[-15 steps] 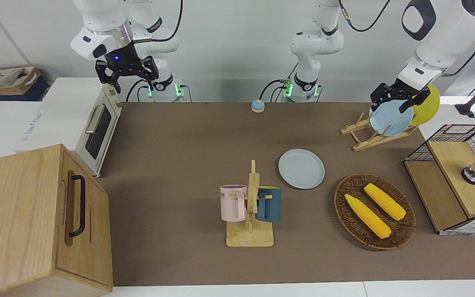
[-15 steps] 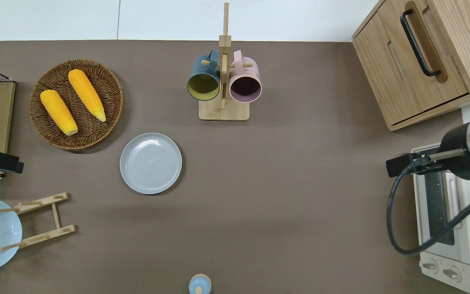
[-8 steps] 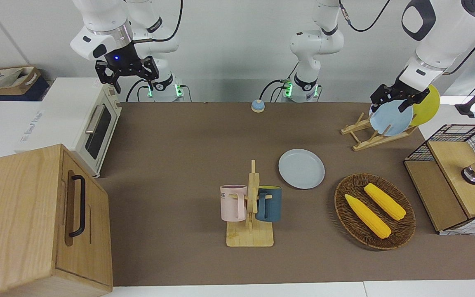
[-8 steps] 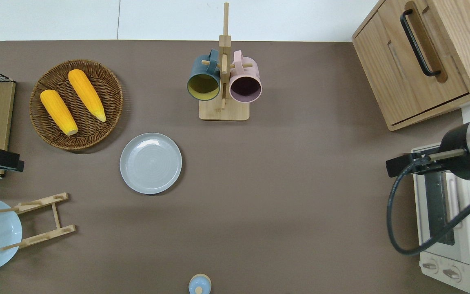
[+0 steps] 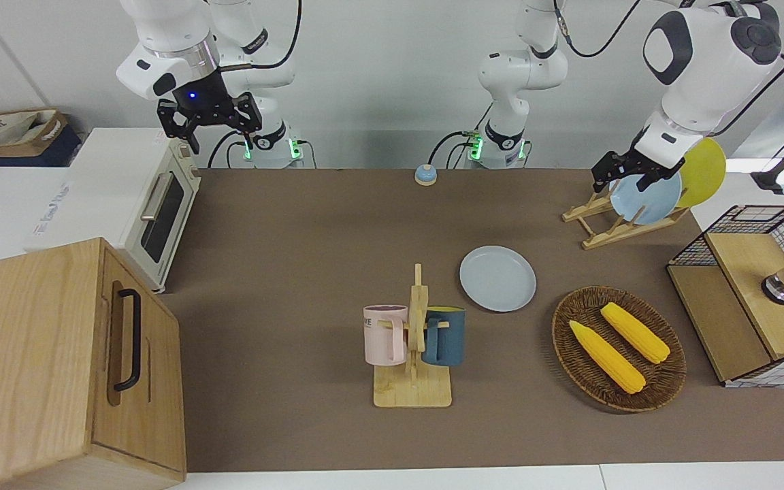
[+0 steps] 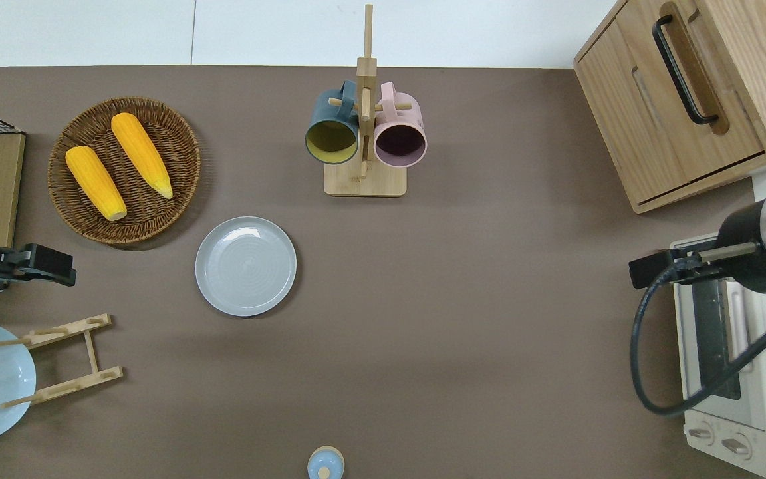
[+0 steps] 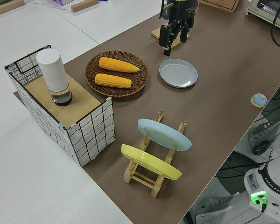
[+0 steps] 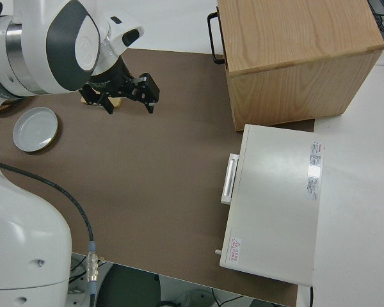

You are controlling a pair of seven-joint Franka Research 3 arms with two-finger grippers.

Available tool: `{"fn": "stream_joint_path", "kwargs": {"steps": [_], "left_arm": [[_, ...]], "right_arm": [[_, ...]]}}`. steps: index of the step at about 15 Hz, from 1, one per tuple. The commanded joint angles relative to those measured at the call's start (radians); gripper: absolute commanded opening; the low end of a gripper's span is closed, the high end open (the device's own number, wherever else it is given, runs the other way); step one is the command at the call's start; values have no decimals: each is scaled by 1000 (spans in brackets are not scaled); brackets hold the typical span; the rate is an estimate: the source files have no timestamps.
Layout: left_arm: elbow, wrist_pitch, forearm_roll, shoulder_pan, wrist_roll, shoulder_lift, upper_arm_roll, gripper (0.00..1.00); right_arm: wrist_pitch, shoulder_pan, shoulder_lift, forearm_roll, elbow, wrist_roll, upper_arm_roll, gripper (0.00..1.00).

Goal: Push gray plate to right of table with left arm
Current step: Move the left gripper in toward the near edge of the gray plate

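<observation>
1. Gray plate (image 6: 246, 265): flat on the table (image 6: 463, 319), at about seven o'clock from the mug rack (image 6: 364, 133) in the overhead view, beside the corn basket (image 6: 124, 169).
2. Left gripper (image 6: 44, 266): in the air above the table's left-arm end, at nine o'clock from the plate, well apart; apparently empty, fingers wide open.
3. Right arm: parked.

"FRANKA EMIKA" on robot base (image 7: 276, 185)
</observation>
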State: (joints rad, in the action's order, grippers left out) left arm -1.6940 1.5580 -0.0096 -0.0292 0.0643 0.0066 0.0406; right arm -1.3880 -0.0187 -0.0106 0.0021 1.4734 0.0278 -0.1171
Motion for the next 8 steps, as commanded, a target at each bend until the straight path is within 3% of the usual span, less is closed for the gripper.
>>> {"fn": "stream_joint_path", "kwargs": {"steps": [1, 4, 6, 8], "left_arm": [[-105, 97, -50, 17, -24, -14, 11, 1000], [-217, 200, -78, 15, -26, -39, 12, 1000], [-327, 308, -112, 15, -93, -82, 7, 1000], [-354, 349, -112, 17, -144, -80, -17, 1000]], "right_arm": [[14, 20, -6, 10, -4, 1, -15, 983], [12, 20, -6, 10, -4, 0, -13, 983], [12, 20, -6, 10, -4, 0, -15, 983], [12, 20, -6, 10, -4, 1, -13, 983]]}}
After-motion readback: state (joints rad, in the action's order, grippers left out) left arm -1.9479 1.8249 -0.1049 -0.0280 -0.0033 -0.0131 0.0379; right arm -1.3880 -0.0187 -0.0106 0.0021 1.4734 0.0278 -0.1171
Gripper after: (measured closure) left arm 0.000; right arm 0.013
